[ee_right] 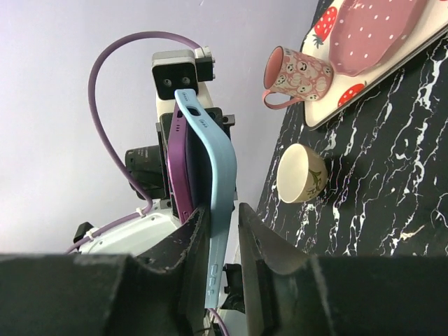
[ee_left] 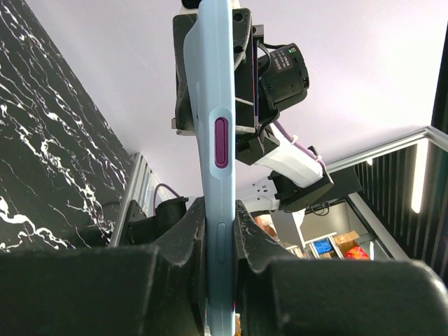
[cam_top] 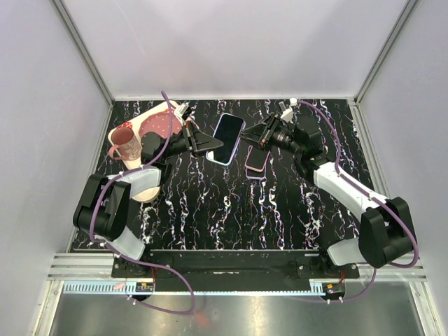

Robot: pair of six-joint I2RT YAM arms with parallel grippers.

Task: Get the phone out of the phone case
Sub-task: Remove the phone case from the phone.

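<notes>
Your left gripper (ee_left: pixel 220 213) clamps the pale-blue phone case (ee_left: pixel 218 105) edge-on in the left wrist view. Right wrist: your right gripper (ee_right: pixel 218 213) straddles that case, jaws slightly apart, the purple phone (ee_right: pixel 176 161) splitting from it. Overhead, the case hangs between both grippers above the table (cam_top: pixel 231 210).

Left wrist view: phone case (ee_left: pixel 215 161) cropped at top and bottom edges. Right wrist view: case's lower end buried between right gripper (ee_right: pixel 221 217) fingers, contact possibly one-sided; phone (ee_right: pixel 176 175) largely behind case; tray (ee_right: pixel 353 91) and plate (ee_right: pixel 378 31) cropped at the corner. Top view: pink-purple stack (cam_top: pixel 256 164) partly under the gripper, phones or phone cases.
</notes>
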